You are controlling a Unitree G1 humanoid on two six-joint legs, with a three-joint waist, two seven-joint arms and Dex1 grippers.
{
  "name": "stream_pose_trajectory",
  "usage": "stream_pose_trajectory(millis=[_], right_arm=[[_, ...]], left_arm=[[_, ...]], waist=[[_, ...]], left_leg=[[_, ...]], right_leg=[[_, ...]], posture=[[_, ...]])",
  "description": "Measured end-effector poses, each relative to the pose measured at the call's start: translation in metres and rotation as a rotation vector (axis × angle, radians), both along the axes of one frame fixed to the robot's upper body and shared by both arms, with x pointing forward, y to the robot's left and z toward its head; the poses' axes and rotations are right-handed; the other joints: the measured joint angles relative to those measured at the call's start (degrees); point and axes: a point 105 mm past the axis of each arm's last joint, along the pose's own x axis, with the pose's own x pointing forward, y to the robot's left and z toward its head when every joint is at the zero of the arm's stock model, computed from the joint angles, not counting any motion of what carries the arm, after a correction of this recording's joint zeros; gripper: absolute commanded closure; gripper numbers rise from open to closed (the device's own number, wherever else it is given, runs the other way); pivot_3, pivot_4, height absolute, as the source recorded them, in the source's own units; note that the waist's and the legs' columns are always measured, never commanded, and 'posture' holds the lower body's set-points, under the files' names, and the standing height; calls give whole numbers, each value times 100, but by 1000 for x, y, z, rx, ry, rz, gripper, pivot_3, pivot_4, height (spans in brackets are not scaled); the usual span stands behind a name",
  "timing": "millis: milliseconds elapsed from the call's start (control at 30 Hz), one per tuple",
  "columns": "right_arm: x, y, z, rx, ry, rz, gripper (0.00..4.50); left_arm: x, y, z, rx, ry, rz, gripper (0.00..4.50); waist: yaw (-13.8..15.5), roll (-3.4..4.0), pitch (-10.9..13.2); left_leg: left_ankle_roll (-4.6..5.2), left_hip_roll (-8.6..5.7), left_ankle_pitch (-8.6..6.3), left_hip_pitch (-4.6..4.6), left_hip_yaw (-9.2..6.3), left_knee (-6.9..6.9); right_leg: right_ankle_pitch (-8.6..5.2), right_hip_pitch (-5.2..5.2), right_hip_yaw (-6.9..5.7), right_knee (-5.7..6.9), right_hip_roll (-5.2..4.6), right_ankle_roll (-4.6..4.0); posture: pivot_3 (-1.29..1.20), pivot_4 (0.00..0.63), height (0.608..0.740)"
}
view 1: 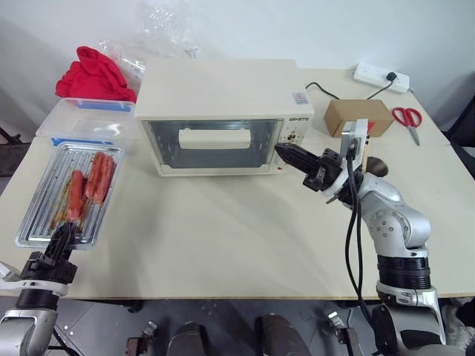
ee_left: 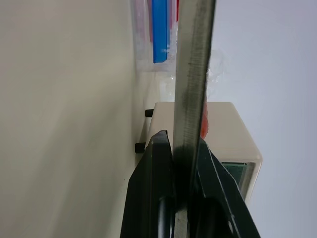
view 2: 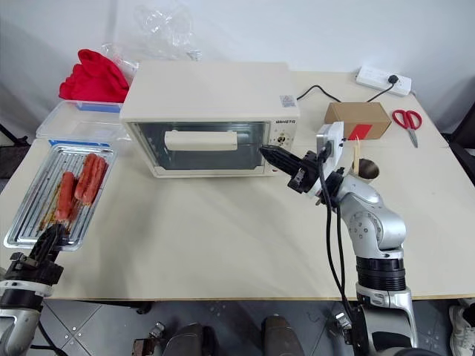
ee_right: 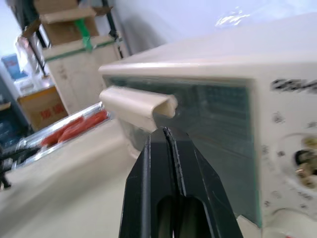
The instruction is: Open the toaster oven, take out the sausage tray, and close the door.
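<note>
— Near left: left gripper (view 1: 61,239) clamped on the near rim of the sausage tray (view 1: 44,194) — out of the oven, held just off the table (view 1: 223,237), three sausages (view 1: 90,182) aboard, long axis running near to far.

— And right of centre?

— Right gripper (view 1: 288,153) pinched shut on nothing, tips at the toaster oven (view 1: 223,111) front's right edge, by the knobs. Door (view 1: 211,144) apparently upright and closed, bar handle (ee_right: 136,101) lying left-right, just left of those fingertips and slightly above. Right arm far nearer the door than the left.

— Hard to tell?

— Whether the fingertips touch the oven front; whether the door is fully latched. Tray's underside grip hidden.

— Beyond?

— Clear plastic box (view 1: 85,119), red cloth (view 1: 95,74), cardboard box (view 1: 360,115), scissors (view 1: 408,119).
</note>
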Motion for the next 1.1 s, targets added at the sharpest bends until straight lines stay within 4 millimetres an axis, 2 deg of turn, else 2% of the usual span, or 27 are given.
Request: stream_pose_trajectory(millis=[33,100,300,433,733,1100], right_arm=[[-2,-3,-1,-18,4,9,3952],[-12,-7,-5,-52,14,43,3259],[-42,-17,-15,-189,-2,119,1272],[-77,-23,-39,-352,9,208,51],[-97,-32,-44,-435,-11,217,51],[-112,-39,-43,-460,-16,150,51]], left_arm=[[-1,-7,-2,8,7,-37,4500],[-5,-19,-8,14,24,-96,4500],[-21,-32,-13,92,73,-247,4500],[-30,-48,-17,130,127,-466,4500],[-26,-70,-18,132,171,-777,4500],[14,-105,-11,233,237,-1099,4500]], waist=[[-1,0,0],[19,0,0],[20,1,1],[42,5,4],[52,15,9],[161,20,11]], left_leg=[[0,1,0,0,0,-6],[0,0,0,-2,-3,-14],[-3,-3,2,-5,-4,-44],[-9,-6,-2,-6,-3,-59],[-7,-6,-2,-1,-6,-58],[2,-10,4,0,-3,-55]], right_leg=[[0,0,0,-2,-2,0],[0,0,-1,-10,-4,0],[0,2,-2,-47,-4,-1],[-3,4,-4,-68,-4,-5],[-9,6,-5,-64,-10,-17],[-8,7,-7,-51,-8,-15]], posture=[[0,150,740],[0,150,740],[0,150,740],[0,150,740],[0,150,740],[0,150,740]])
